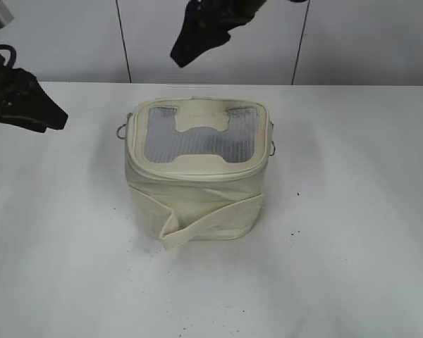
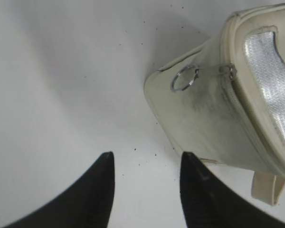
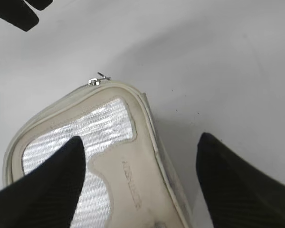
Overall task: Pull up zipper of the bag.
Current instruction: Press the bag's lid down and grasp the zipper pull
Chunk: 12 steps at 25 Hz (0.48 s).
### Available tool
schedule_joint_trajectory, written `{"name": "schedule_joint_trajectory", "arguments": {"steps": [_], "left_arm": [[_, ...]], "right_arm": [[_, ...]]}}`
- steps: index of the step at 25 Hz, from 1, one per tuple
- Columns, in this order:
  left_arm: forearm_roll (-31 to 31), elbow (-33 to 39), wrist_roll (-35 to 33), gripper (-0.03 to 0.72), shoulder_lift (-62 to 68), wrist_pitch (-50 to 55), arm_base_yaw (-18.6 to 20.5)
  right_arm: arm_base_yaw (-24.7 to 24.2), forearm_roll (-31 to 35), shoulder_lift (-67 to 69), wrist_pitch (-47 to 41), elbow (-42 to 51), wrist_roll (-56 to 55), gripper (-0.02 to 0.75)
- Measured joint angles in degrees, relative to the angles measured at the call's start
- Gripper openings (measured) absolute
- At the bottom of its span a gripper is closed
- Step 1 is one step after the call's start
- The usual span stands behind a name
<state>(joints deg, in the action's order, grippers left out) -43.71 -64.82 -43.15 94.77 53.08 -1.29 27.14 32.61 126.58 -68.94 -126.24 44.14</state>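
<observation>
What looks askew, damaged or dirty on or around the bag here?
The bag has dark smudges on its side below the ring pull, its strap hangs loose and kinked at the front, and dark specks dot the table. Nothing spilled or torn.

text: faint embossed word | on: bag (image 3: 133, 185) lid patch | unreadable
</observation>
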Motion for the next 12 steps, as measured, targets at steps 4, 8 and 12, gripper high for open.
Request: {"name": "schedule_joint_trajectory", "arguments": {"steps": [4,8,12], "left_arm": [[-0.56,0.00,-2.11,0.350,0.47,0.00,0.00],[-1.48,-0.07,-4.55,0.350,1.29,-0.07,-0.89],[-1.53,-0.07,-6.95,0.350,1.53,-1.63,-4.73]], "right_arm": [[0.92,0.40,5.41,-0.21,-4.06,0.48,0.540],[0.91,1.40,8.45,-0.21,-5.30,1.60,0.538],[0.91,2.78,10.19,-0.27,-5.53,2.75,0.538]]}}
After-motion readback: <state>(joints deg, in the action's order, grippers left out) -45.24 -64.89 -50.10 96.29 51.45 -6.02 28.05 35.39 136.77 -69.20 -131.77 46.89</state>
